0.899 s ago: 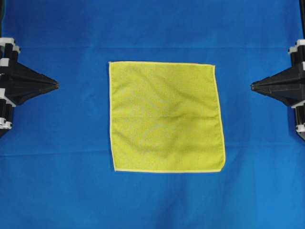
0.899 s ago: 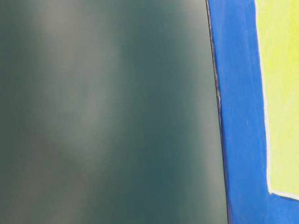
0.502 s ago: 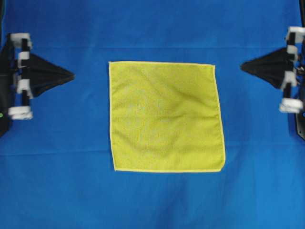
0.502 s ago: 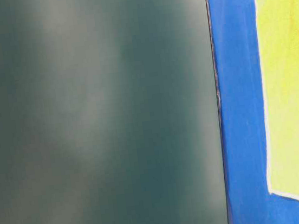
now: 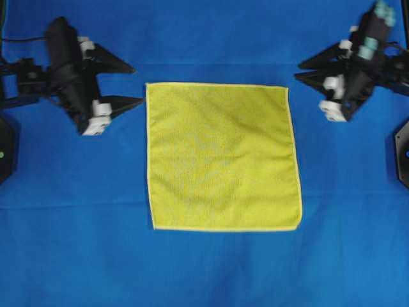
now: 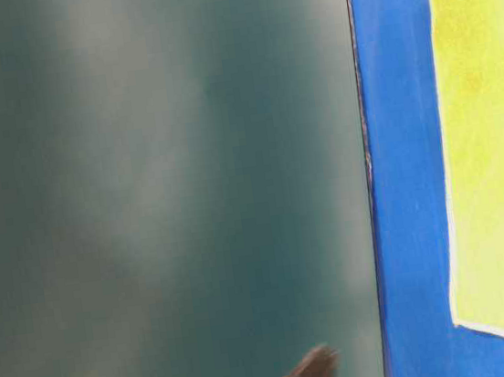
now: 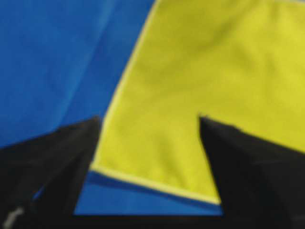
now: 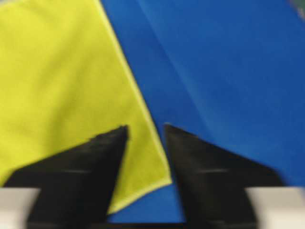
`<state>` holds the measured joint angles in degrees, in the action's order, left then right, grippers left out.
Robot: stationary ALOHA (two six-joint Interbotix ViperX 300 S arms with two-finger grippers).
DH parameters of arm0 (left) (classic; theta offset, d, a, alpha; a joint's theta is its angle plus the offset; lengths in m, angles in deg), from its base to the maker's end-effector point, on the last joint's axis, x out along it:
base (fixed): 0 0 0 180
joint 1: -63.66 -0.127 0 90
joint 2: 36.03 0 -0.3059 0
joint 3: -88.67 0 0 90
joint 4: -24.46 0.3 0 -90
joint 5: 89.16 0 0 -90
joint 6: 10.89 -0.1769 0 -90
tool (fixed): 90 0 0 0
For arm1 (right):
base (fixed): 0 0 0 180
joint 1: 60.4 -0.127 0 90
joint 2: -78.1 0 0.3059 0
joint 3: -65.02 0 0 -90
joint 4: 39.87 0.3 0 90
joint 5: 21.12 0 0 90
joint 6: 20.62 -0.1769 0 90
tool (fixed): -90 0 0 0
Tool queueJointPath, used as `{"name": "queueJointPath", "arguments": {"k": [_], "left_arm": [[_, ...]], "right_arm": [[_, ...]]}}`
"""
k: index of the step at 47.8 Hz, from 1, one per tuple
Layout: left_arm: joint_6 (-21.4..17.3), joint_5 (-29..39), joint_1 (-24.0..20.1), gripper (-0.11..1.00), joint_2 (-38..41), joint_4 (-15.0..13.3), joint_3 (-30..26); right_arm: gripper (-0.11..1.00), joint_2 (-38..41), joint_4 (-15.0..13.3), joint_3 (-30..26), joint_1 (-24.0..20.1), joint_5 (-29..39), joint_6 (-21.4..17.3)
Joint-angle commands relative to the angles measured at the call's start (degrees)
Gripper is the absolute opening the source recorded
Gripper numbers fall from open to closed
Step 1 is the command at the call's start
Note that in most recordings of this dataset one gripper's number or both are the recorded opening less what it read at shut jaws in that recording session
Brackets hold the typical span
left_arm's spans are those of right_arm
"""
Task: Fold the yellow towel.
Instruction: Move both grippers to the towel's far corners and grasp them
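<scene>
Lying flat on the blue cloth (image 5: pixel 211 268), yellow towel (image 5: pixel 222 157), left pincer (image 5: pixel 133 84) wide at ten o'clock, right pincer (image 5: pixel 300 70) partly open at two o'clock

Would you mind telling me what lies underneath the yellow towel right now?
The yellow towel lies flat and unfolded on the large blue cloth, which shows on all four sides of it. Whatever lies beneath the towel's middle, and beneath the blue cloth itself, is covered and cannot be seen.

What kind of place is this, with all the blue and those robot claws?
Probably a robot practice table in a lab. A big blue cloth covers the whole top, one yellow towel lies flat in the middle, and the left gripper and right gripper wait open on either side.
</scene>
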<state>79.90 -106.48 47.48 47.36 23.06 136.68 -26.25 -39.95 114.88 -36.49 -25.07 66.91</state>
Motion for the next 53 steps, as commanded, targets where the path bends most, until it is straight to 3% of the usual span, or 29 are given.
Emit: {"name": "queueJointPath", "arguments": {"k": [1,3,9,20,43,48,53], "left_arm": [[-0.62,-1.32,-1.23,0.84,4.57,0.00,-2.99],[-1.05,-1.58,-1.76,0.84,6.68,0.00,-3.78],[-1.23,-2.29,-3.69,0.83,13.27,0.00,-6.24],[-1.32,-2.99,-6.33,0.83,20.83,-0.09,-7.73],[-1.32,-4.22,-8.17,0.80,27.16,-0.09,-8.53],[-1.32,-3.43,-8.00,0.72,26.98,0.00,-8.44],[-1.41,-2.20,-7.56,0.50,26.98,0.00,-8.35]], "right_arm": [[0.55,4.22,-0.88,-2.64,1.58,-0.26,0.26],[0.61,6.50,-1.32,-3.16,2.46,-0.26,0.26],[0.53,13.10,-1.93,-4.39,3.96,-0.35,0.26],[0.54,20.92,-1.93,-5.36,4.13,-1.32,0.35],[0.52,25.84,-1.49,-5.63,4.04,-3.08,-0.35],[0.43,26.63,-1.49,-5.98,3.69,-2.55,-0.26],[0.15,26.54,-1.58,-6.24,3.08,-1.58,-0.09]]}}
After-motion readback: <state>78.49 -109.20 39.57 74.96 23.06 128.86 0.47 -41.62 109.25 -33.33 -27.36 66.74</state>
